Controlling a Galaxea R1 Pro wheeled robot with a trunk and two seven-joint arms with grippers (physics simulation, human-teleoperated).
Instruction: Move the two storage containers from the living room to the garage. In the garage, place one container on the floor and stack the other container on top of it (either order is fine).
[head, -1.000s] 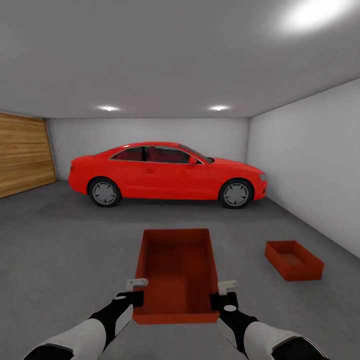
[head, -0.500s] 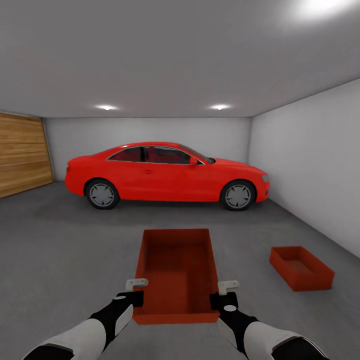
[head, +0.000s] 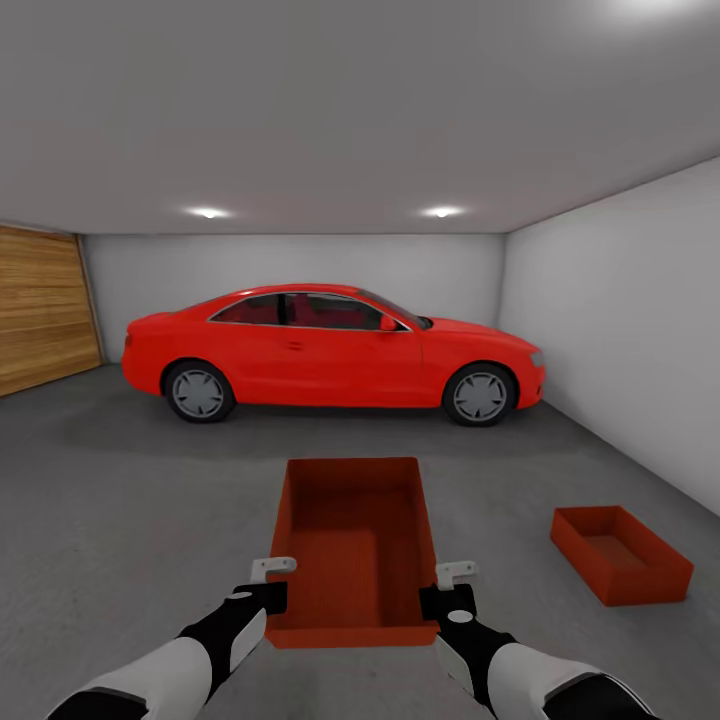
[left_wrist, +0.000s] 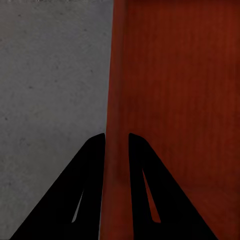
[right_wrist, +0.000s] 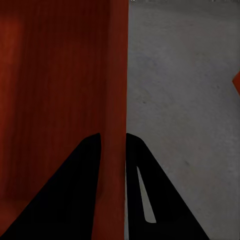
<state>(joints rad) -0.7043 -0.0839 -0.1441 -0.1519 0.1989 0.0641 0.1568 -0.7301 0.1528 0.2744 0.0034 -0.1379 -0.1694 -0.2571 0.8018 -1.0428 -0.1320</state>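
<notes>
I hold one red-orange storage container (head: 355, 545) in front of me, above the garage's dark grey concrete floor (head: 120, 500). My left gripper (head: 272, 590) is shut on its left wall near the close end; in the left wrist view the gripper (left_wrist: 117, 142) straddles that wall (left_wrist: 117, 100). My right gripper (head: 438, 592) is shut on the right wall, seen also from the right wrist as gripper (right_wrist: 113, 140) around wall (right_wrist: 116, 75). The second storage container (head: 620, 553) lies on the floor to the right; its corner (right_wrist: 236, 82) shows.
A red car (head: 335, 355) is parked across the far side of the garage. A wooden door (head: 45, 310) fills the left wall. A pale wall (head: 620, 330) runs along the right, close behind the floor container. Open concrete lies to the left.
The view has moved straight forward: the floor container slid right and down in the picture and the car grew. The held container and both grippers kept their place.
</notes>
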